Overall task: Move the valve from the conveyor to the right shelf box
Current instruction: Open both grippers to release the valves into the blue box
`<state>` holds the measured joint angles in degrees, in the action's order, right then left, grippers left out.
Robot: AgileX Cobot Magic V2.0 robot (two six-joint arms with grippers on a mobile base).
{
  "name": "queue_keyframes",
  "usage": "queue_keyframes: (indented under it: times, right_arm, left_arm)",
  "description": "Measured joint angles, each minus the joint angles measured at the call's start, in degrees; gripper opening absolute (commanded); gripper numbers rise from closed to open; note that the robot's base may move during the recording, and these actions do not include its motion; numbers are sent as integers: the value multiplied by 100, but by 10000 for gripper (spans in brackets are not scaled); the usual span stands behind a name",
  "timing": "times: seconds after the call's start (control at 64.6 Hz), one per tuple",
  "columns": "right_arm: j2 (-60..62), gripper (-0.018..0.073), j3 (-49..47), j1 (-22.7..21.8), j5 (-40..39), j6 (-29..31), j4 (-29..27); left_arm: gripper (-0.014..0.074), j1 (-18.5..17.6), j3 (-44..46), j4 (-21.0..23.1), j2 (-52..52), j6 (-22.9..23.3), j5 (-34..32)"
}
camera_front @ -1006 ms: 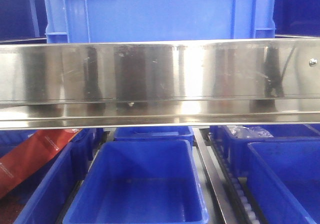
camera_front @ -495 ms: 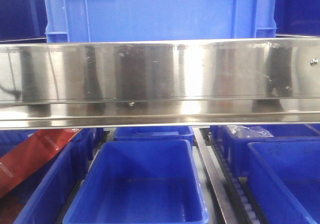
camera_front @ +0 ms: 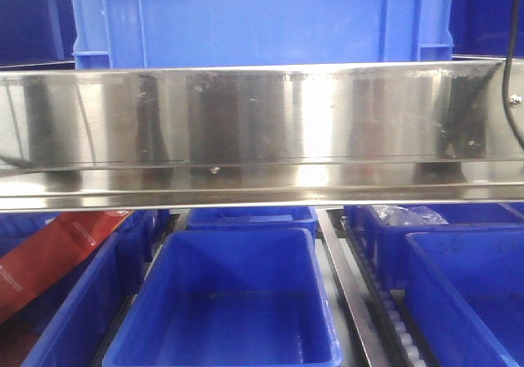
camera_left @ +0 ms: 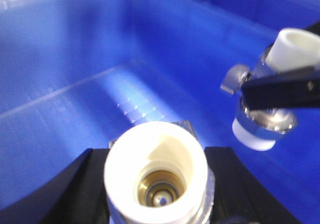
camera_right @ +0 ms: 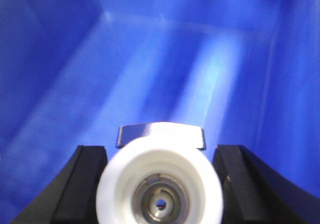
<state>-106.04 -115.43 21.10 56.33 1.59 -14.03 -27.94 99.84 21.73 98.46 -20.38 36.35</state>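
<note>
Blue box [camera_left: 75,59] interior filled both wrist views. L gripper [camera_left: 156,186] angled down into it, black fingers [camera_left: 75,194] clamped either side of a white-capped valve [camera_left: 156,164]. R gripper [camera_right: 160,184] was posed likewise, w/ a 2nd valve [camera_right: 160,201] pinched between its fingers. In L wrist view that one hung upper right, over the same box, apart from L's.

The left valve [camera_left: 156,176], a metal body with a white plastic end cap facing the camera, is clamped in the left gripper [camera_left: 157,204] over the blue box [camera_left: 65,69]. The right valve [camera_left: 262,116], capped in white at both ends, hangs nearby, clamped in the right gripper [camera_right: 160,204].
</note>
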Motion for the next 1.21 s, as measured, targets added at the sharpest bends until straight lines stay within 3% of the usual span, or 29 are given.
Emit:
queue_keyframes:
  times: [0.077,0.17,0.263,0.325,0.418,0.526,0.712,0.82,0.944,1.037,1.068,1.207]
  right_arm:
    - [-58,-139,0,0,21,0,0]
    - [-83,78,-11,9,21,100,0]
    - [-83,313,-11,9,21,145,0]
    - [-83,407,-11,9,21,157,0]
    - [-83,508,-48,9,-75,168,-11]
    - [-83,557,-89,9,-135,168,-20]
    - [-83,549,-404,9,135,168,-33]
    - [-83,515,-658,9,317,168,-44]
    - [-73,267,-942,9,423,168,-44]
    - [-73,-59,-1132,9,590,168,-44]
    - [-73,-173,-1166,9,643,168,-44]
    - [13,-160,-1195,9,851,168,-44]
  left_arm:
    - [-108,0,5,-15,104,0,-21]
    - [-41,0,14,-26,167,0,-30]
    - [129,0,14,-26,167,0,-60]
    - [243,0,18,-26,167,0,-85]
    - [401,0,18,-26,167,0,-98]
    - [499,0,41,-14,167,0,-195]
    - [497,0,76,-3,155,0,-173]
    - [377,0,269,-3,155,0,5]
    - [126,0,527,98,155,0,204]
    - [-116,0,711,178,133,11,408]
    - [-111,0,747,176,109,11,480]
    - [-111,0,833,186,-37,258,601]
